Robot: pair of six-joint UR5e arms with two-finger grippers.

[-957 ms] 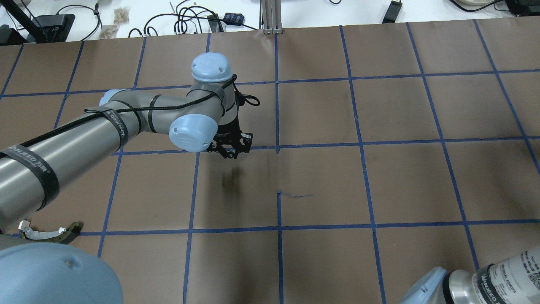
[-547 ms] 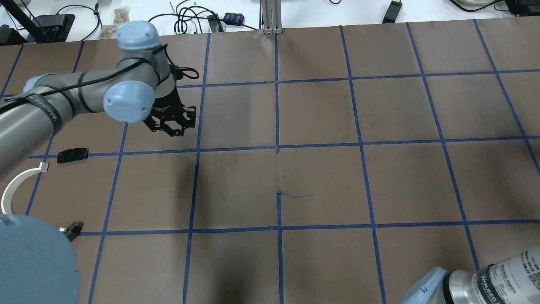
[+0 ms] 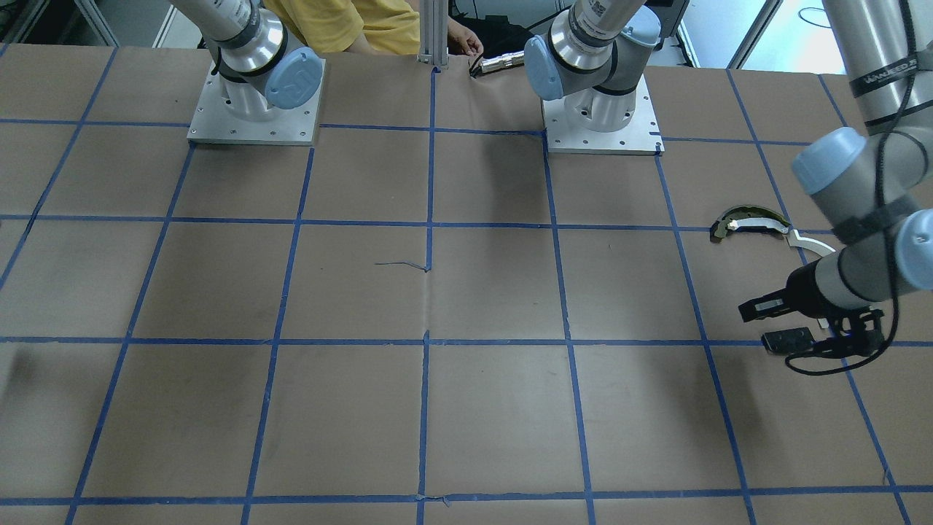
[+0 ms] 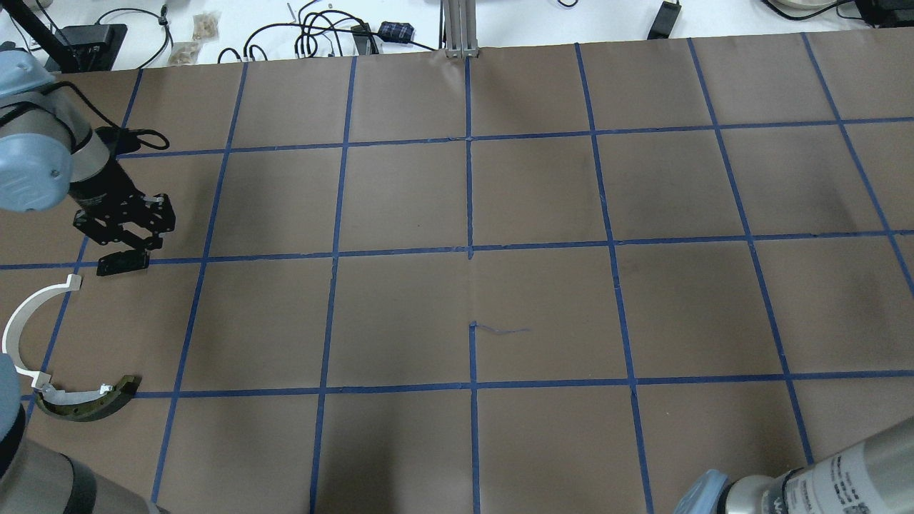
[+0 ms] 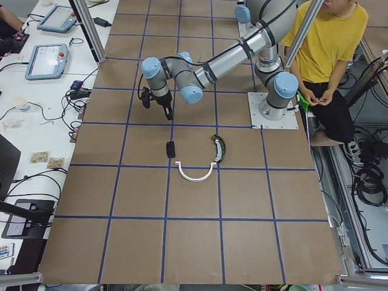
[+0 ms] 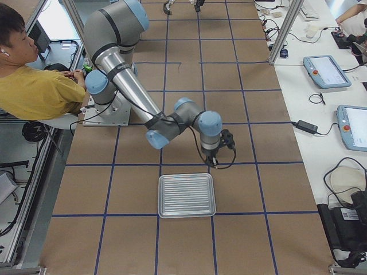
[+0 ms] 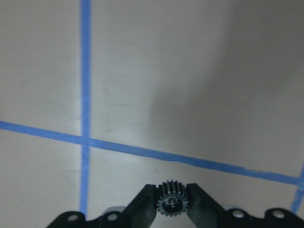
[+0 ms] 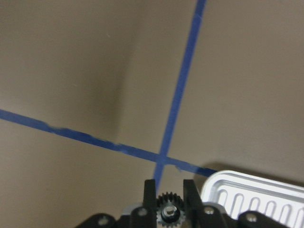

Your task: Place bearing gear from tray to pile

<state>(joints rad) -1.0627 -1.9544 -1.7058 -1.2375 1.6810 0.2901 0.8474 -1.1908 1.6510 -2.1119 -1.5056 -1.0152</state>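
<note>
My left gripper [image 4: 137, 239] is shut on a small black bearing gear [image 7: 172, 205] and hangs over the table, just above the flat black plate [image 4: 123, 263]. The pile lies at the table's left: the black plate, a thin white arc strip [image 4: 21, 321] and a dark-and-tan curved piece [image 4: 89, 403]. The pile also shows in the front view as the plate [image 3: 787, 340], the arc [image 3: 810, 244] and the curved piece [image 3: 747, 221]. My right gripper [image 8: 170, 190] is shut on another small black gear [image 8: 170, 210] beside the silver tray [image 8: 256, 192].
The ribbed silver tray [image 6: 186, 195] lies at the table's right end, below my right arm [image 6: 209, 129]. A person in yellow [image 5: 330, 48] sits behind the robot bases. Cables and boxes [image 4: 321, 32] lie along the far table edge. Brown paper with blue tape lines covers the table.
My left arm has swung from the table's middle far to the left, and its gripper now hangs by the black plate. The white arc and curved piece, partly hidden by my arm before, now show more fully.
</note>
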